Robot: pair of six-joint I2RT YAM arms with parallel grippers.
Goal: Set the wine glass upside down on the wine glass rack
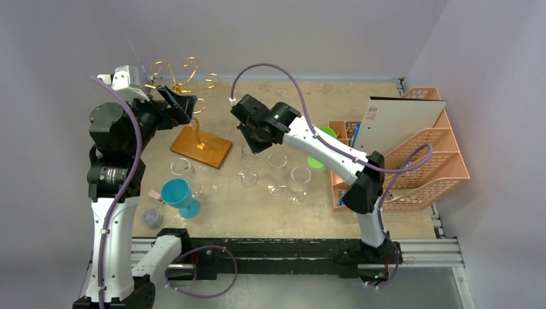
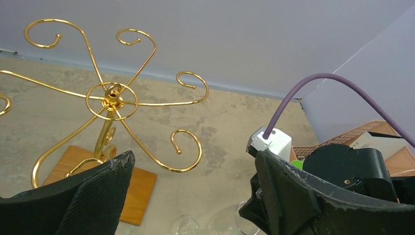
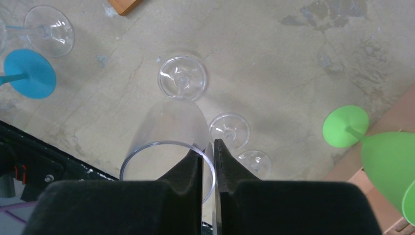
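**Rim pinch on glass, mouth up**

Clear stemmed wine glass (image 3: 169, 122) stands on the tan tabletop (image 1: 309, 90), near the gold spiral-armed wire rack with a wooden base (image 2: 112, 95), not touching it. Right gripper (image 3: 207, 151) is clamped across the rim wall, one finger inside, probably so a wrist roll can invert the glass. Long axis near vertical, foot down. Left gripper (image 2: 193, 188) is spread wide and empty by the rack top.
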